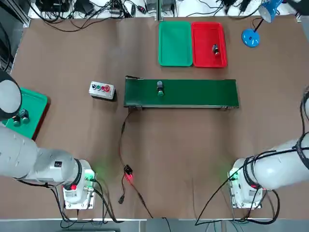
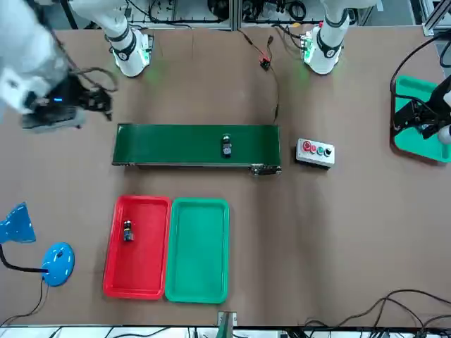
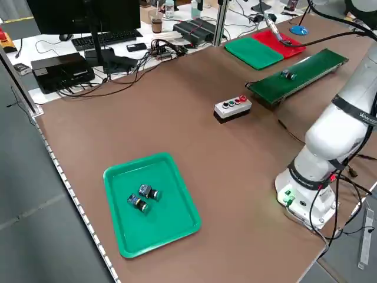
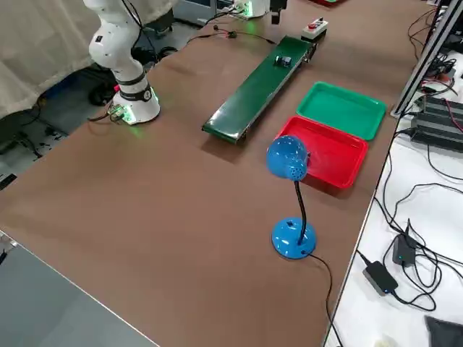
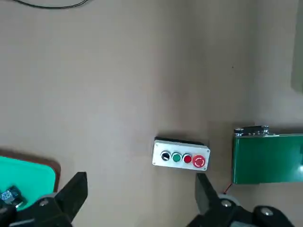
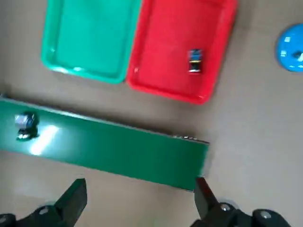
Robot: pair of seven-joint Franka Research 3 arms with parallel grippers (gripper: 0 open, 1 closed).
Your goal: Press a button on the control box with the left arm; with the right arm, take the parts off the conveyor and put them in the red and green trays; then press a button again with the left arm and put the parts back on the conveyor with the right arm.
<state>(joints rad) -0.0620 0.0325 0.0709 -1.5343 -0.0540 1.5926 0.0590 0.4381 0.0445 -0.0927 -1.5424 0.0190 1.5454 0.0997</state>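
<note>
One part (image 1: 216, 50) sits in the red tray (image 1: 208, 60), beyond the conveyor (image 1: 198, 93); another part (image 1: 160, 88) rides the conveyor, green tray (image 1: 175, 43) empty. I read sorting as half done. Both jaws wide open, holding nothing.

A wide work table (image 1: 72, 58) with a flat brown top fills most of the scene. A small blue desk lamp (image 4: 289, 163) on a bendy black neck stands near one corner (its round base (image 4: 293, 238) sits on the brown top). Beyond the far edge runs a white bench (image 3: 70, 44) crowded with a dark monitor (image 3: 82, 15), a keyboard (image 3: 103, 38), black boxes and tangled black cables (image 1: 82, 12). Along the right side another white surface holds a power brick (image 4: 377, 275) and more cables. Pale curtains (image 4: 43, 43) hang behind, above a grey floor (image 3: 41, 236).
</note>
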